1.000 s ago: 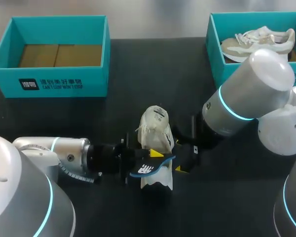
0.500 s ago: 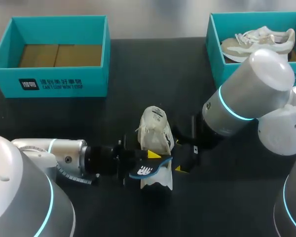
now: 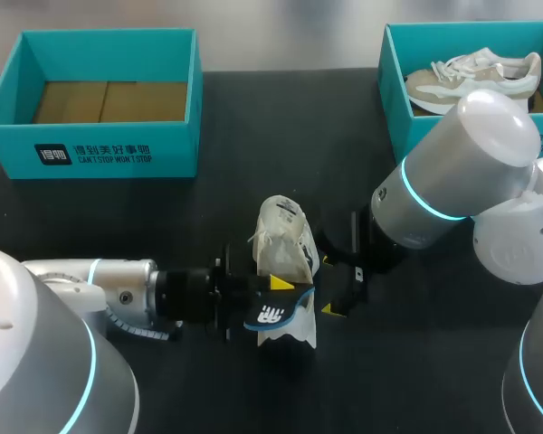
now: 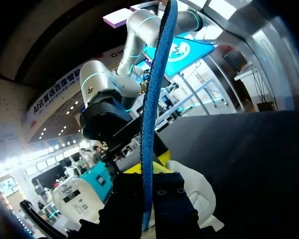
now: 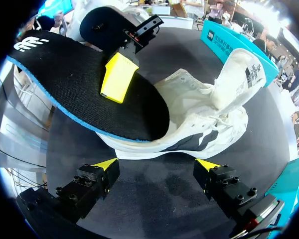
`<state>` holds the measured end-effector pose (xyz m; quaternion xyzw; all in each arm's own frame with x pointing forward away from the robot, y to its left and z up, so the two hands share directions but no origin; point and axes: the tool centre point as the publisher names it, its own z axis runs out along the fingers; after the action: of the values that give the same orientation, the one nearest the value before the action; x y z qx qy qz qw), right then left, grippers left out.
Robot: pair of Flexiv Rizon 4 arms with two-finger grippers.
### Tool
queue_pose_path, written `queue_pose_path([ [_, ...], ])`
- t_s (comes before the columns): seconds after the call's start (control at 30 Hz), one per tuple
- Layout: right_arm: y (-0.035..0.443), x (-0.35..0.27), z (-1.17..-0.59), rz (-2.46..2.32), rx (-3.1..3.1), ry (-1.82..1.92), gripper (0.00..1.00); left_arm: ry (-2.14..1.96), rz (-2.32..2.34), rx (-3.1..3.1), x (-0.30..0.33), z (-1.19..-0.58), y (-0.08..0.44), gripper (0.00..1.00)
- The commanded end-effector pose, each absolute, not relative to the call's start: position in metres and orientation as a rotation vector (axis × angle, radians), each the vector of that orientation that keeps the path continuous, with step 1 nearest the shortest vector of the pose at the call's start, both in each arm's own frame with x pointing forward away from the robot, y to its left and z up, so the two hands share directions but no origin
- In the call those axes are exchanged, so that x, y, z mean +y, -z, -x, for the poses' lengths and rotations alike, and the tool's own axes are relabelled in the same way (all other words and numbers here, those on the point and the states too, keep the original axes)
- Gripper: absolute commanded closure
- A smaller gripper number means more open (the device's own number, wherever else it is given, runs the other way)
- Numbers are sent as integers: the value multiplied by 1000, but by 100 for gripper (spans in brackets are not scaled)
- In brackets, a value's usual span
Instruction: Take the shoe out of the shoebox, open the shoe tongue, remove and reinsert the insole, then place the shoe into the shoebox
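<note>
A white shoe [image 3: 285,244] stands upright mid-table with its tongue pulled up. My left gripper [image 3: 279,287] is shut on a black insole with a blue edge [image 3: 273,315], holding it at the shoe's opening. In the left wrist view the insole [image 4: 152,109] stands edge-on between my fingers, with the shoe [image 4: 197,186] just beyond. In the right wrist view the insole [image 5: 89,89] overlaps the shoe [image 5: 209,124], and my left arm's yellow fingertip [image 5: 118,77] presses on it. My right gripper [image 5: 156,164] stands wide open beside the shoe's sole [image 3: 337,287], touching nothing.
A teal shoebox [image 3: 100,154] with brown card inside stands at the back left. A second teal box [image 3: 396,99] at the back right holds another pale shoe [image 3: 475,77]. My right arm's big elbow [image 3: 462,163] hangs in front of that box.
My left gripper and the insole have drifted slightly toward the table's front edge. The right arm has kept still.
</note>
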<state>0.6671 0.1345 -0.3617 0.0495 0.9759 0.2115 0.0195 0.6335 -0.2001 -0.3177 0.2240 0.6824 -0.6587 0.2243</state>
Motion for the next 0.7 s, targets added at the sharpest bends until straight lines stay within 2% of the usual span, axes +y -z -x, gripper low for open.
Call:
queue_pose_path([
  [0.03, 363, 135, -666, -154, 3026, -658, 0, 1805, -606, 1881, -203, -636, 320, 100],
  [0.7, 363, 135, -666, -154, 3026, -658, 0, 1754, -573, 1922, -203, -652, 325, 100],
])
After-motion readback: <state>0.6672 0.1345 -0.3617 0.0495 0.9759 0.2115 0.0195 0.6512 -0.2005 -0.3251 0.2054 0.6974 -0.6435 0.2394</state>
